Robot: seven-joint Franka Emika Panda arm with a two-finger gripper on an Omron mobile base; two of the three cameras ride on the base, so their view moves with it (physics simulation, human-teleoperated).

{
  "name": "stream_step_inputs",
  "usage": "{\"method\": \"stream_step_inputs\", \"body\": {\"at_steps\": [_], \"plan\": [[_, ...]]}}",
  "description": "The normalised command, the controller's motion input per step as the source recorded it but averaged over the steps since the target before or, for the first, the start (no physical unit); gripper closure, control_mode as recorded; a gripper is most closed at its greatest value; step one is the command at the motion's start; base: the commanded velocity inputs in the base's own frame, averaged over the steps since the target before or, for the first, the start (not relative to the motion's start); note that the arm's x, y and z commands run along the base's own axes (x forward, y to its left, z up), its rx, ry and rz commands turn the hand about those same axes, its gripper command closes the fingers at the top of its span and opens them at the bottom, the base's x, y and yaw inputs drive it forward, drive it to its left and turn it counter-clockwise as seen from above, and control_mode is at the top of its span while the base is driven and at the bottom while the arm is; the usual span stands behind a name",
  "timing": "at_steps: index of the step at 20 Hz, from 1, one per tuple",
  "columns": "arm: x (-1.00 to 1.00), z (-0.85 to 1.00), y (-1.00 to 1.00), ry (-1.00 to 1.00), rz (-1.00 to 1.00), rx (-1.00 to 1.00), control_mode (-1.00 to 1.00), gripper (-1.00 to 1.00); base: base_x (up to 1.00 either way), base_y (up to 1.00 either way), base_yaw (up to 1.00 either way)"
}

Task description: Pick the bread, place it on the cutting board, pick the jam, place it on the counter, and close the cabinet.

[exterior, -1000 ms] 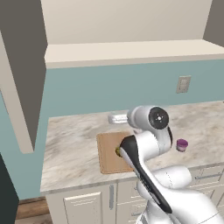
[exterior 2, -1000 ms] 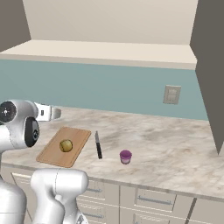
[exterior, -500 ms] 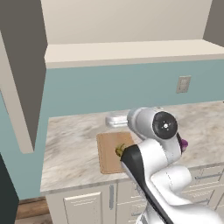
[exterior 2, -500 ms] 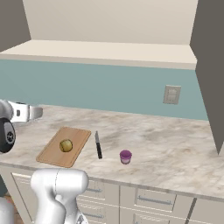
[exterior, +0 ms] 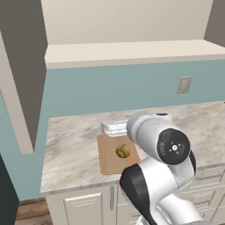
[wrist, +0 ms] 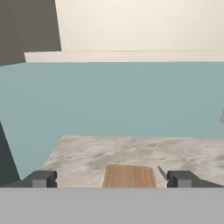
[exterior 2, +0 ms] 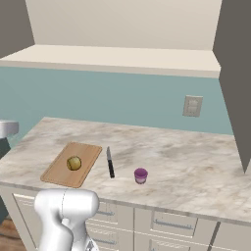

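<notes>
On cutting board (exterior 2: 59,172) | bread (exterior 2: 74,163): round, golden-brown | jam (exterior 2: 140,175): purple

The arm (exterior: 162,184) is showing glossy white rounded shells, bulging like fat tubes. A black round cap with a small pale centre mark is sitting on one joint, and a black band is wrapping the link below. The claw (wrist: 111,179) is wearing small, blocky, dark grey fingertips (wrist: 43,179).

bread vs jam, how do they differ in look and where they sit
The bread is a golden-brown round bun; the jam is a purple-pink jar with a paler lower part. The bread rests on the cutting board; the jam stands directly on the counter, beyond the knife. Both are small and similar in size.
</notes>
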Motion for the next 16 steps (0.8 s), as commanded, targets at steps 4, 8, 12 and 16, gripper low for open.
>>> {"method": "stream_step_inputs", "body": {"at_steps": [4, 8, 12, 16], "plan": [[-0.70, 0.27, 0.15, -0.19, 0.00, 0.00, -1.00, -1.00, 0.00, 0.00, 0.00], [-0.71, 0.27, 0.15, -0.22, 0.00, 0.00, -1.00, -1.00, 0.00, 0.00, 0.00], [-0.63, 0.22, 0.13, -0.24, 0.01, 0.00, -1.00, -1.00, 0.00, 0.00, 0.00], [-0.59, 0.18, 0.09, -0.22, 0.07, 0.00, -1.00, -1.00, 0.00, 0.00, 0.00]]}}
